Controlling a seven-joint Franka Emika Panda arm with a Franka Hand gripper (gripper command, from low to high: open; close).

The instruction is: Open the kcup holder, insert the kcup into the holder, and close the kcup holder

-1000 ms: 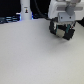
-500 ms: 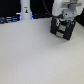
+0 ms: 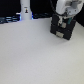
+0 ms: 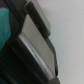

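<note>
The pincer (image 3: 62, 26) sits at the end of the white robot arm (image 3: 63, 7), lowered onto the top of the black boxy kcup holder (image 3: 62, 31) near the far edge on the exterior view's right. Its fingers merge with the dark body of the unit in the blurred frame, so whether they are apart or together cannot be told.

In the wrist view, the black, boxy kcup holder (image 4: 35, 52) fills most of the frame at very close range, showing two grey, recessed rectangular panels on its dark casing. A teal-green patch (image 4: 4, 30) lies beside the casing; what it is cannot be told. The small green kcup cannot be made out with certainty in either view.

The kcup holder stands on the pale, plain tabletop (image 3: 35, 57). The robot arm's white base stands upright at the far edge, well apart from the kcup holder, towards the exterior view's left.
</note>
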